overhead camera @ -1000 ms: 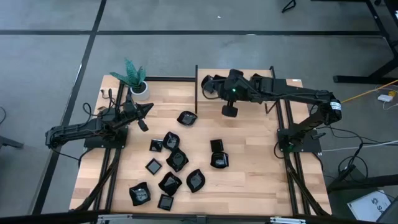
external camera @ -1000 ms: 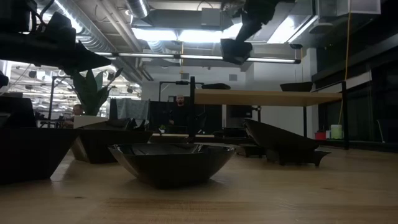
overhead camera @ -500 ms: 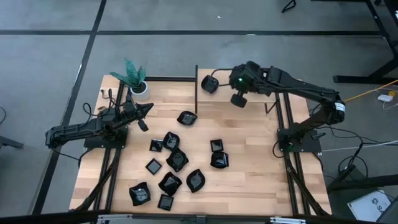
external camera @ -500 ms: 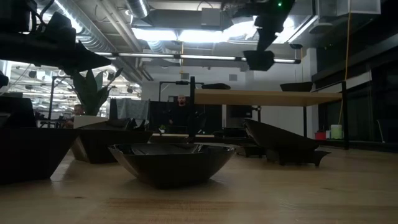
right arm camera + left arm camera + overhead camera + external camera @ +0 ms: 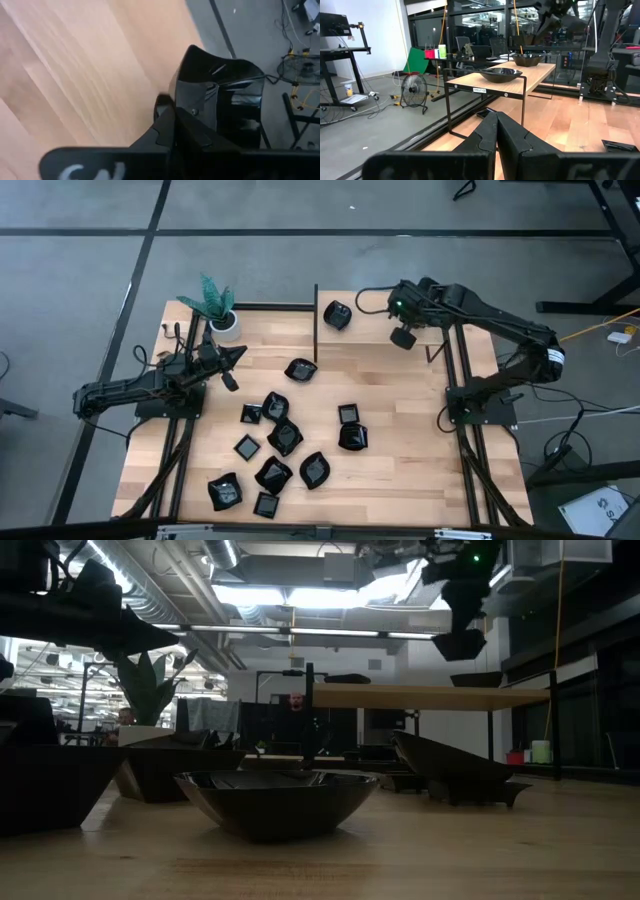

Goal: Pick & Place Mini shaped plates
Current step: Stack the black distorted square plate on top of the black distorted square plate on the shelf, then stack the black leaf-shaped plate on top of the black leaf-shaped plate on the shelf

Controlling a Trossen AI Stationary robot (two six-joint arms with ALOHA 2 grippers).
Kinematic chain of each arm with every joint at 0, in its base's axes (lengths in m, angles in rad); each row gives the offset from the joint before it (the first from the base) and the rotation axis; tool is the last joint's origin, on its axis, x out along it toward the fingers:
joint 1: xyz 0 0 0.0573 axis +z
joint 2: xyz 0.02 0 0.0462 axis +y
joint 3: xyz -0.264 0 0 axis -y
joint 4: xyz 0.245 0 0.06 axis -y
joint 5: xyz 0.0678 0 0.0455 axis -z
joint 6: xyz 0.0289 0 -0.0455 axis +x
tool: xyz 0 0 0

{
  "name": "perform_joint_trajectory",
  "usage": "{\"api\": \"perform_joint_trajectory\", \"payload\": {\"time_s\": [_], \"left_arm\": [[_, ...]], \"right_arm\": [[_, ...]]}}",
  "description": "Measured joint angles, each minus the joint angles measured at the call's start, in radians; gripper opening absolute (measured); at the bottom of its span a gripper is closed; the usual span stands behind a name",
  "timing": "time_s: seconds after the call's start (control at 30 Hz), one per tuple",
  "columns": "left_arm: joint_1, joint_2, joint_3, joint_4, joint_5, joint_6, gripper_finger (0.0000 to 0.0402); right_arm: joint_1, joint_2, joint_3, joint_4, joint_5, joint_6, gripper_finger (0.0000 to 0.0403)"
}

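Right gripper raised, pinching plate; left gripper closed, parked low.

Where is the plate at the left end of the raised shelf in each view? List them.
High view: shelf plate at far centre, beside the post.
Low view: shelf plate centre, atop the board.
Left wrist view: shelf plate centre, the nearer dish.
Right wrist view: absent; right gripper grips another, the held plate.
Shared landmark: raised shelf.
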Motion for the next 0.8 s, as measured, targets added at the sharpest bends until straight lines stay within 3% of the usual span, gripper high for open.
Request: {"api": "perform_joint_trajectory", "payload": {"time_s": [0.3,0.57,0.8], "left_arm": [[0.000,0.000,0.000,0.000,0.000,0.000,0.0004],[0.000,0.000,0.000,0.000,0.000,0.000,0.0004],[0.000,0.000,0.000,0.000,0.000,0.000,0.0004]], "right_arm": [[-0.065,-0.082,-0.151,0.068,-0.001,-0.070,0.0005],[-0.067,-0.096,-0.164,0.095,-0.001,-0.093,0.0038],[-0.067,-0.096,-0.164,0.095,-0.001,-0.097,0.0037]]}}
